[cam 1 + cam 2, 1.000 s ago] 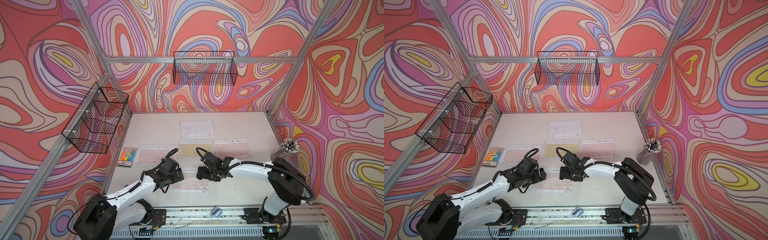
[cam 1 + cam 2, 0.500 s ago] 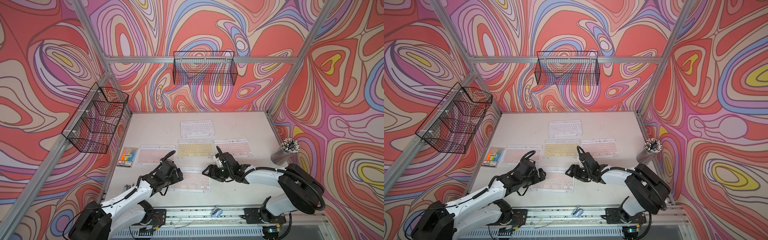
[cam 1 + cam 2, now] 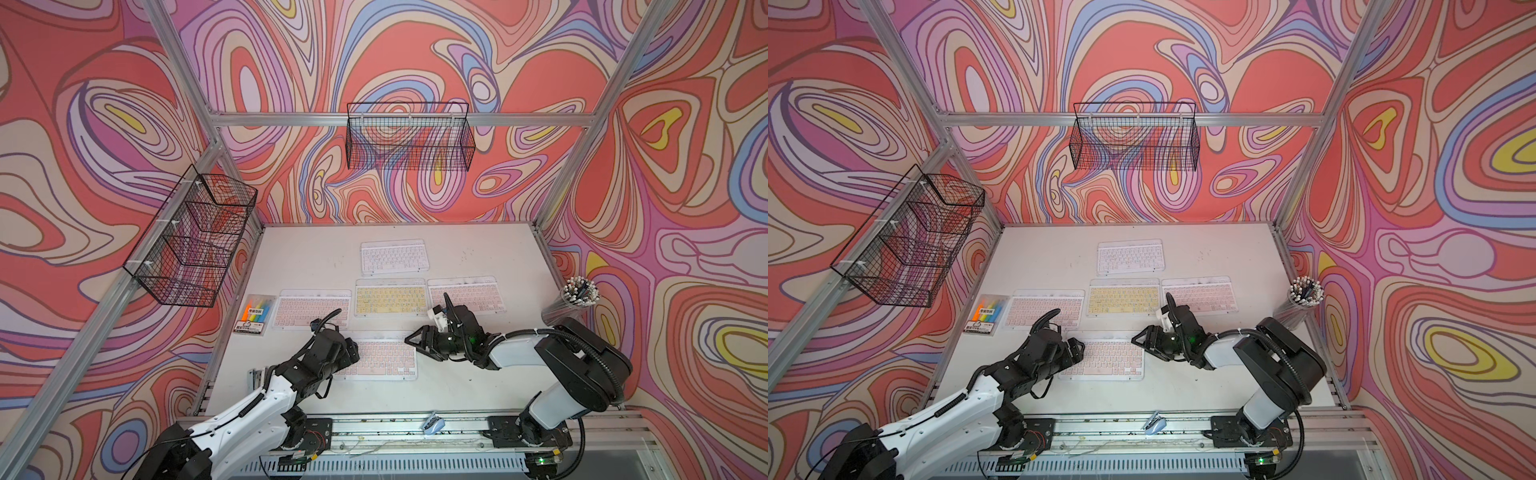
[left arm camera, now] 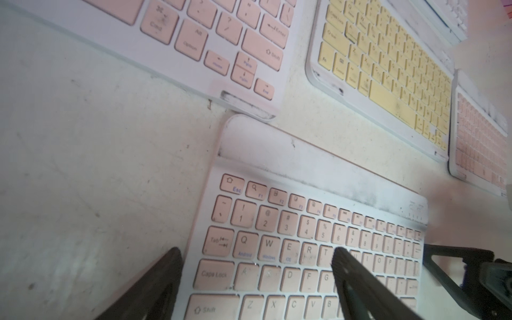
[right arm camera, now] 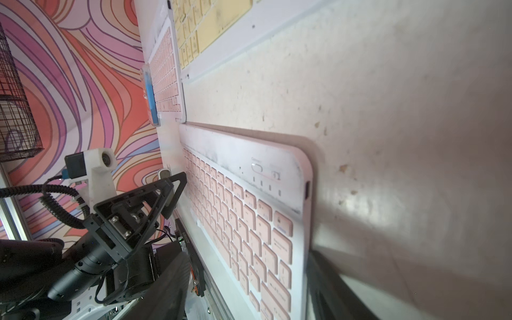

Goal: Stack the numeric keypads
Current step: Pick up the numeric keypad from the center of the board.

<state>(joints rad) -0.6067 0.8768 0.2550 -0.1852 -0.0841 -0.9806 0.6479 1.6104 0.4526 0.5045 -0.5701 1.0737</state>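
Observation:
Five numeric keypads lie flat on the white table (image 3: 478, 386): a white one (image 3: 392, 257) at the back, a yellow one (image 3: 390, 297) in the middle, pink ones to its right (image 3: 465, 295) and left (image 3: 311, 309), and a pink one (image 3: 380, 359) at the front. My left gripper (image 3: 351, 353) is open at the front pink keypad's (image 4: 304, 243) left end, one finger (image 4: 155, 288) on the table beside it and the other over the keys. My right gripper (image 3: 415, 345) is open at its right end (image 5: 249, 221), and its fingers (image 5: 332, 291) straddle the far right corner.
A clear packet of highlighters (image 3: 254, 313) lies left of the pink keypad. A cup of pens (image 3: 575, 299) stands at the right edge. Wire baskets hang on the back wall (image 3: 409, 141) and the left wall (image 3: 195, 237). A small blue clip (image 3: 432, 426) sits on the front rail.
My right gripper turned but stayed at the front keypad's right end. My left gripper shifted slightly at the left end. Both pairs of jaws narrowed a little.

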